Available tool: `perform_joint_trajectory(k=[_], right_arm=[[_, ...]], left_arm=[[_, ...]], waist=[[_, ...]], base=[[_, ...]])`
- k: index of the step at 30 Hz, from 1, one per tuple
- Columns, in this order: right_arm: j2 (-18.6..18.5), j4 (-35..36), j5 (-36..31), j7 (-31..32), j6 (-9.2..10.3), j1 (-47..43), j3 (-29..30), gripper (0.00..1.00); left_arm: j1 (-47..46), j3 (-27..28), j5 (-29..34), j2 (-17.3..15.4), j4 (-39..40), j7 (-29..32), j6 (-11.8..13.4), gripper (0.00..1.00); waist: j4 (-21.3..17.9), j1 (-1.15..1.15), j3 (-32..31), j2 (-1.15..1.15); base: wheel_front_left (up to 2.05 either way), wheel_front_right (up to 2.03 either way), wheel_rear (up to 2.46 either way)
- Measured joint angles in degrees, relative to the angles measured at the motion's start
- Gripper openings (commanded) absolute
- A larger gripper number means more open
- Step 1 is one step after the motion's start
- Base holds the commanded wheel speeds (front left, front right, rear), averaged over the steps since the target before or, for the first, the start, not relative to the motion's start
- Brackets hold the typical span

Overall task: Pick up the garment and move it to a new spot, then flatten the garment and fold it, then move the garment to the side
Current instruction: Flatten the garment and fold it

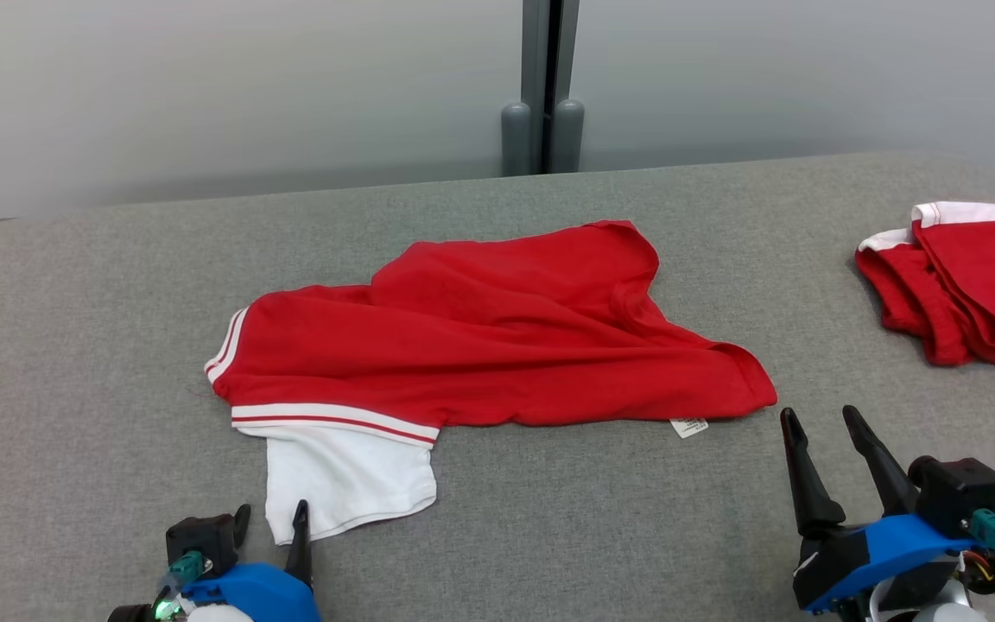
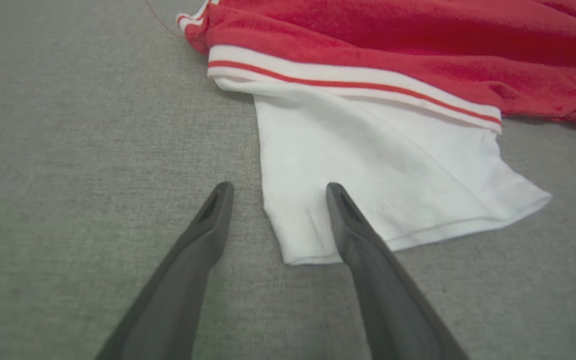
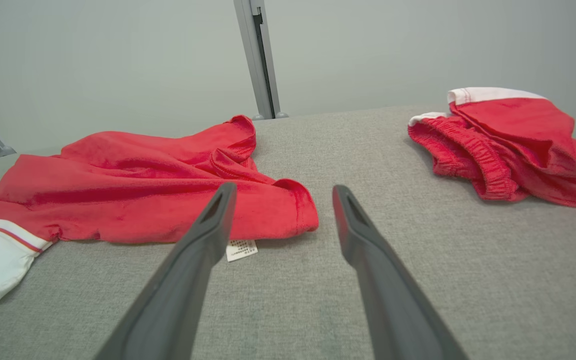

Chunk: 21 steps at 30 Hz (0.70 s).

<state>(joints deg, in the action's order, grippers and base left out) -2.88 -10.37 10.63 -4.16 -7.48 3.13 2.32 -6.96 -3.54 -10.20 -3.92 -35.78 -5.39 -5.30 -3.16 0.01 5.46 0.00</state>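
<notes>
The left tool (image 2: 279,186), fingers apart, stands at the white sleeve (image 2: 378,165) of the garment (image 1: 480,345), which lies long across the worktop (image 1: 74,345), its red corner just ahead of the right tool (image 1: 819,412), also apart.

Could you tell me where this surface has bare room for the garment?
Bare grey fabric surface lies left of the red-and-white shirt, behind it, and between it and the crumpled red garment at right. Tight: around the white sleeve and left gripper, and by the right gripper.
</notes>
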Motion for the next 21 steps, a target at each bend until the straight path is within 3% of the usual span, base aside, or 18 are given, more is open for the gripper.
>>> perform_joint_trajectory(k=[3,4,5,10,18,21], right_arm=[[0.01,-0.27,0.12,-0.27,0.0,0.26,-0.05,1.0],[0.0,-0.4,0.12,-0.41,0.0,0.3,-0.09,1.0],[0.0,-0.49,0.12,-0.48,0.0,0.4,-0.13,1.0],[0.0,-1.26,0.37,-0.63,0.0,0.71,0.16,1.0],[0.01,-5.01,-0.6,4.38,0.0,1.24,0.96,1.0],[0.02,-6.42,-0.75,5.65,0.0,1.71,1.05,1.0]], left_arm=[[-1.92,0.34,-0.34,-0.32,-2.94,0.85,0.71,1.0],[-2.63,0.32,-0.42,-0.44,-3.88,1.42,0.73,0.8],[-3.24,0.3,-0.58,-0.52,-4.55,1.78,0.67,0.0],[-4.25,0.52,-3.01,-0.49,-5.75,1.2,-0.35,0.0],[-2.07,5.58,-6.1,-1.71,-2.7,-4.85,3.18,0.0],[-1.48,6.11,-6.49,-2.09,-1.86,-5.31,3.32,0.0]], waist=[[-0.44,0.0,0.65,0.0],[-0.57,0.0,0.82,0.0],[-0.66,0.0,0.94,0.0],[-0.49,0.0,1.17,0.0],[1.77,0.0,1.26,0.0],[2.97,0.0,1.32,0.0]], base=[[0.0,0.0,0.0],[0.0,0.0,0.0],[0.0,0.0,0.0],[0.0,0.0,0.0],[0.0,0.0,0.0],[0.0,0.0,0.0]])
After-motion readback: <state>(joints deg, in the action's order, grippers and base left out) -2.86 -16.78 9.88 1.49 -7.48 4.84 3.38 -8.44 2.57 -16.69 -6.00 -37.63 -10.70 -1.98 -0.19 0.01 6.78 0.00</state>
